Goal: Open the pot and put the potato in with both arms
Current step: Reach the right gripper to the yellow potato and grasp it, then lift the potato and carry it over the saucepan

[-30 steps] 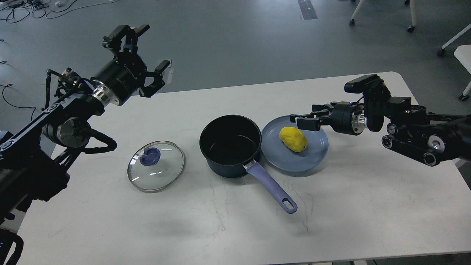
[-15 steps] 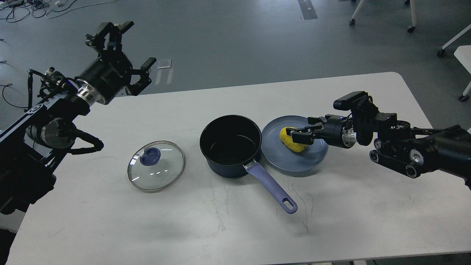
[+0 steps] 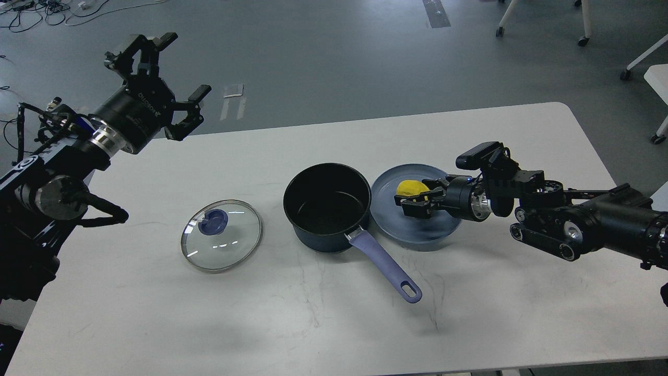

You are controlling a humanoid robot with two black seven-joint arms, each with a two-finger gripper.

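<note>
Reaching in from three o'clock, my right gripper (image 3: 416, 199) sits over the blue plate (image 3: 386, 219), its two fingers closed around the yellow potato (image 3: 410, 187). Only the upper part of the potato shows above the fingers; the rest is hidden behind them. Whether the potato rests on the plate or is raised off it, I cannot tell.

From the head view, the dark pot (image 3: 327, 207) stands near the middle of the white table (image 3: 313, 324), uncovered, its inside black and bare. The plate lies just beside the pot at its three o'clock, their rims touching or very nearly so. The pot's purple handle (image 3: 384, 266) runs out toward five o'clock and ends in a hanging hole.

At the pot's nine o'clock, a little apart from it, the glass lid (image 3: 222, 243) lies flat on the table with its blue knob (image 3: 212, 221) up.

My left gripper (image 3: 159, 78) hangs high at ten o'clock, past the table's far left corner and over the grey floor, well apart from the lid and the pot. Its fingers are spread wide with nothing between them.

Beyond the table, at eleven o'clock, cables (image 3: 31, 13) trail over the floor, and chair legs on castors (image 3: 582, 39) stand at one o'clock.
</note>
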